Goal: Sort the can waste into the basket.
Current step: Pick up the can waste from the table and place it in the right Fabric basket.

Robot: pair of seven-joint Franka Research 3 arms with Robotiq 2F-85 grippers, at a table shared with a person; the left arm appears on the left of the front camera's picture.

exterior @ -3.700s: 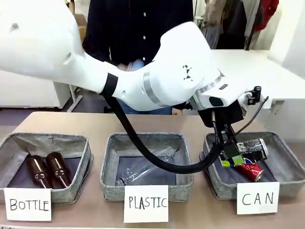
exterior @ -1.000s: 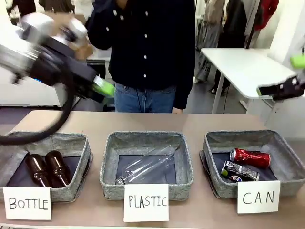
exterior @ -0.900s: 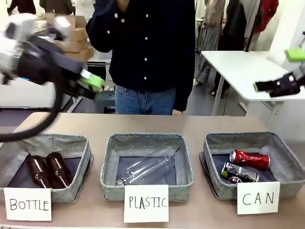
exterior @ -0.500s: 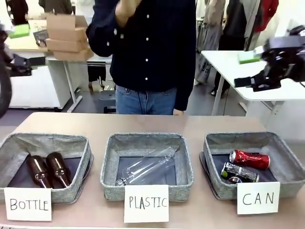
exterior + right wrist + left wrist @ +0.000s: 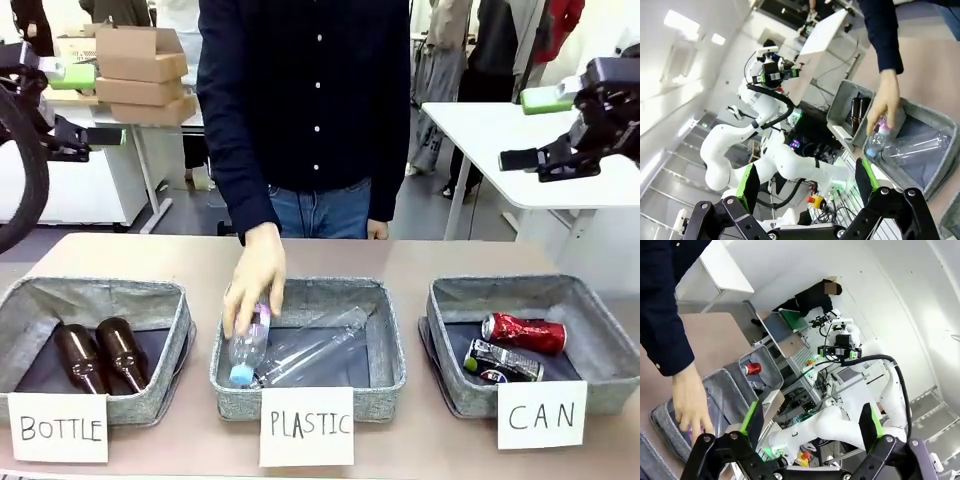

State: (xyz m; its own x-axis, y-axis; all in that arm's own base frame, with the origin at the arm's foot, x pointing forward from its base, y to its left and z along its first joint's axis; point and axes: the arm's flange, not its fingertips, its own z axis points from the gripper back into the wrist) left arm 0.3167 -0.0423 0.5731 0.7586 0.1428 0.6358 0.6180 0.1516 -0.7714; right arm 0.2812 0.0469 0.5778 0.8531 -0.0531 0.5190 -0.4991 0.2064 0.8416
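Claws gape empty; black can sits half-hidden behind basket wall.

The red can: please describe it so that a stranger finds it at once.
Three grey baskets stand in a row; take the one carded "CAN", on the robot's right. Two cans lie inside. The red can is the farther one, dented, behind the black can with coloured print.

I'm running this rig in a robotics lab: beyond the tabletop with its hand-labelled sorting baskets stand white worktables. Stacked cardboard boxes sit behind it, left of the person.
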